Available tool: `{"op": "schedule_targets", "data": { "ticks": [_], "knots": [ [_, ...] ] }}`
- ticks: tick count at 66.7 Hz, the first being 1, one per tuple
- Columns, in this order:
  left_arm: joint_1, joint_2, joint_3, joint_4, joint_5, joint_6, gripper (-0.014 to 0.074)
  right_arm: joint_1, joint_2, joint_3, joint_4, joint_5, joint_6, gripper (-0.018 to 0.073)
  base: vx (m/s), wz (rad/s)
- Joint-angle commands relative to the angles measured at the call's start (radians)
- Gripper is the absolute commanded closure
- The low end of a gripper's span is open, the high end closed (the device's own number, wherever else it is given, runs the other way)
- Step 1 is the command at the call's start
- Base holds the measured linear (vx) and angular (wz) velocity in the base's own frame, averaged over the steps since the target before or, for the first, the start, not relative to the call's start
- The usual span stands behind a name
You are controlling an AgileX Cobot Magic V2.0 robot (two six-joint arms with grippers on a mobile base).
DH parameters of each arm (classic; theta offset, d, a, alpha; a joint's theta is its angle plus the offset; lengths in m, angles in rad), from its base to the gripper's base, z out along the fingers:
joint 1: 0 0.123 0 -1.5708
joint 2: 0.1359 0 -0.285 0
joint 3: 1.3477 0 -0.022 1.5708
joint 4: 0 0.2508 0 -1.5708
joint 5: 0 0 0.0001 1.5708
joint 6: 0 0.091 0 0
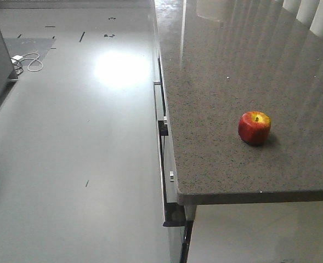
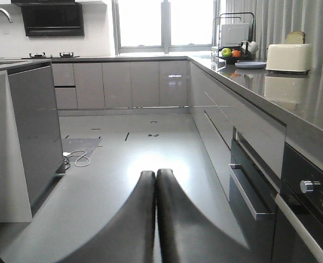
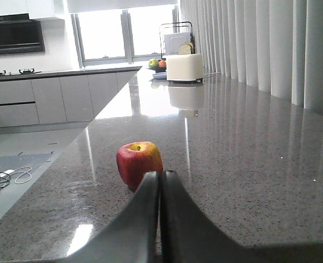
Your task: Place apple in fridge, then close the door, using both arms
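The red apple [image 1: 254, 127] with a yellow patch at its stem sits upright on the grey speckled counter [image 1: 216, 82], near its front edge. In the right wrist view my right gripper [image 3: 161, 174] is shut and empty. It hovers short of the counter's front edge, above counter height, with the apple [image 3: 136, 161] well beyond its tips and slightly left. In the left wrist view my left gripper [image 2: 156, 174] is shut and empty, out over the kitchen floor. The fridge and its door are out of view. Neither arm shows in the front view.
Drawer handles [image 1: 162, 118] line the counter's left face, with an oven [image 2: 309, 219] below. A grey island unit [image 2: 32, 137] stands left, a white cable [image 1: 29, 61] beside it. A toaster [image 3: 184, 68] and a fruit bowl [image 3: 157, 66] sit far back on the counter.
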Motion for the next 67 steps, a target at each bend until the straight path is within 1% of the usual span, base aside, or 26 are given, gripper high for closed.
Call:
{"op": "schedule_targets", "data": {
  "ticks": [1,26,33,42,49,56,67],
  "knots": [
    [-0.006,-0.015,-0.017,-0.003,-0.078,-0.005,0.0603,-0.006,-0.009,-0.004,-0.005,-0.084,-0.009,0.0562,0.00,0.00],
    [-0.006,-0.015,-0.017,-0.003,-0.078,-0.005,0.0603,-0.006,-0.008,-0.006,-0.004,-0.087,-0.009,0.0562,0.00,0.00],
    [-0.006,-0.015,-0.017,-0.003,-0.078,-0.005,0.0603,-0.006,-0.007,-0.040,-0.010,-0.048,-0.009,0.0562,0.00,0.00],
    [-0.006,-0.014,-0.017,-0.003,-0.078,-0.005,0.0603,-0.006,0.031,-0.155,-0.065,0.095,-0.013,0.0562,0.00,0.00],
    [-0.006,-0.014,-0.017,-0.003,-0.078,-0.005,0.0603,-0.006,0.101,-0.275,-0.115,0.246,-0.013,0.0562,0.00,0.00],
    [-0.006,-0.014,-0.017,-0.003,-0.078,-0.005,0.0603,-0.006,0.192,-0.400,-0.088,0.387,-0.012,0.0562,0.00,0.00],
    [-0.006,-0.014,-0.017,-0.003,-0.078,-0.005,0.0603,-0.005,0.340,-0.554,-0.019,0.549,-0.013,0.0560,0.00,0.00]
  ]
}}
